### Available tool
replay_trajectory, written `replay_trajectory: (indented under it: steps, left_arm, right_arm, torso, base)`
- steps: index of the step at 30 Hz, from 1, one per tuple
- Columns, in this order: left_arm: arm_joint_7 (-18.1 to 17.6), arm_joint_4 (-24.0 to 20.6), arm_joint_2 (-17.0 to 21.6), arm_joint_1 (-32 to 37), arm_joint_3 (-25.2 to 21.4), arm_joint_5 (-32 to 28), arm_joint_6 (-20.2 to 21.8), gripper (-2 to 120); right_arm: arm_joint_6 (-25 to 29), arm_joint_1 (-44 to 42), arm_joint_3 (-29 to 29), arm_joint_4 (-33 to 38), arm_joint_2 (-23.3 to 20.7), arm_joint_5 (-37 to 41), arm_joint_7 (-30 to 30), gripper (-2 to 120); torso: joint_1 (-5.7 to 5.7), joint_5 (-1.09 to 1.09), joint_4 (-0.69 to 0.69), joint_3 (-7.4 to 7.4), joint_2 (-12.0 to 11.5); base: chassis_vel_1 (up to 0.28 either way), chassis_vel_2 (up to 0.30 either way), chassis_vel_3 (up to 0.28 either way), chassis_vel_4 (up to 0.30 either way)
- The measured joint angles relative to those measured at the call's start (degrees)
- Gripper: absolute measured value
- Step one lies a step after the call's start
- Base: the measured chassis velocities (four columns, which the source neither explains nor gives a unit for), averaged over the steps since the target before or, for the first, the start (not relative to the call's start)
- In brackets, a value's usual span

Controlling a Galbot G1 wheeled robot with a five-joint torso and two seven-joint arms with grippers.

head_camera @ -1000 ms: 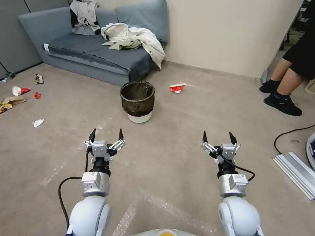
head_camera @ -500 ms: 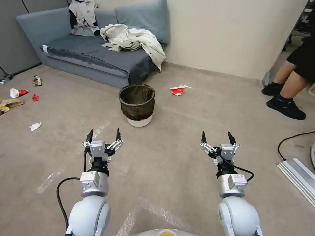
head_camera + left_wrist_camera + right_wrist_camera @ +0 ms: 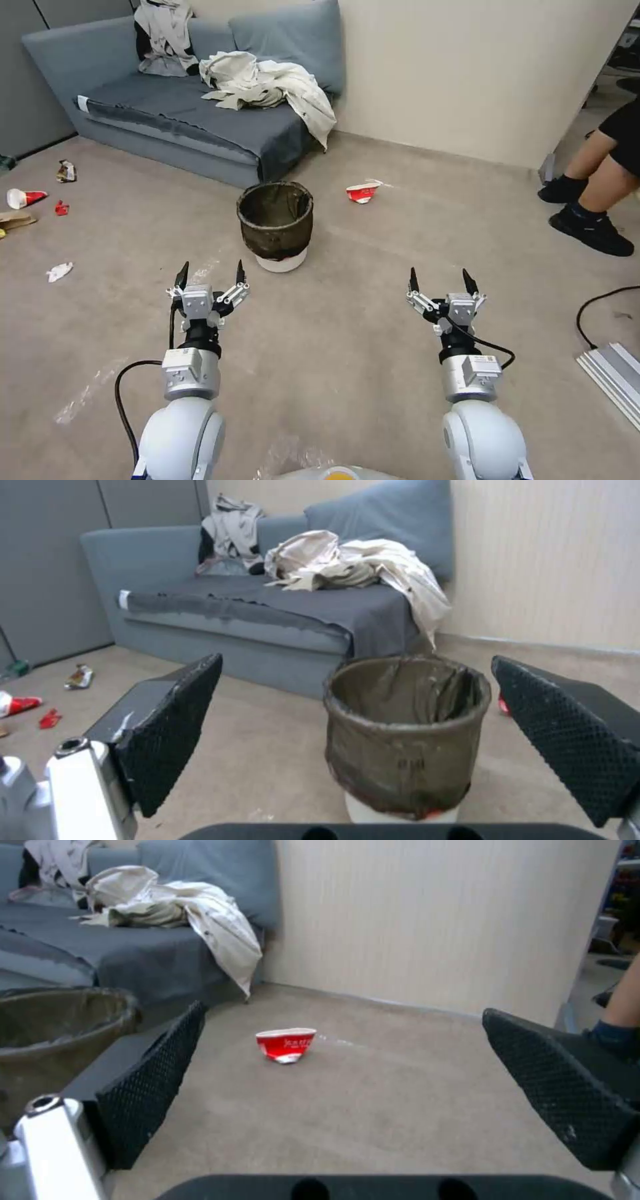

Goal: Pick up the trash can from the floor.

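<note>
Left end effector (image 3: 209, 273) is hovering above the floor (image 3: 347, 347) with fingers spread wide, holding nothing, pointing forward at the trash can (image 3: 275, 223). Can is sitting just ahead of it and slightly toward the robot's right, upright, not yet touched. In the left wrist view the can (image 3: 405, 735) is lining up between the two finger pads (image 3: 170, 730), a bit off-centre. Right end effector (image 3: 441, 280) is also gaping empty, well apart from the can, aiming toward a crushed red paper cup (image 3: 361, 192) lying beyond it near the wall.

Handling, my read: can is looking light, small thin-walled plastic, white base showing under a dark translucent bag folded over the rim. Appears empty, so it's probably tipping easily if nudged. Bag film is likely slippery and slack; pinching bag alone risks it sliding off. Better bet is clamping the rim wall, one finger inside and one outside, bag and plastic together. Body looks too wide for a side grasp.

Floor is flat beige-grey carpet with faint whitish tape marks, looking grippy enough that the can isn't skating. Grey sofa (image 3: 167, 113) with heaped clothes (image 3: 267, 83) is standing right behind the can. Scattered litter (image 3: 40, 200) is lying off to the left, cable (image 3: 600, 307) and aluminium rail (image 3: 617, 377) to the right.
</note>
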Motion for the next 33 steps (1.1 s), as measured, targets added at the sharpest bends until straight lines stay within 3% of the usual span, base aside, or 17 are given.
replay_trajectory:
  steps: [33]
  left_arm:
    - [-0.38, -1.51, -0.06, 0.18, -0.43, -0.84, 0.89, 100]
  right_arm:
    - [0.85, -0.44, 0.09, -0.45, 0.01, 0.07, 0.0, 100]
  torso:
    - [0.0, -0.01, 0.0, 0.0, 0.0]
  base:
    - [-0.176, 0.173, 0.175, -0.176]
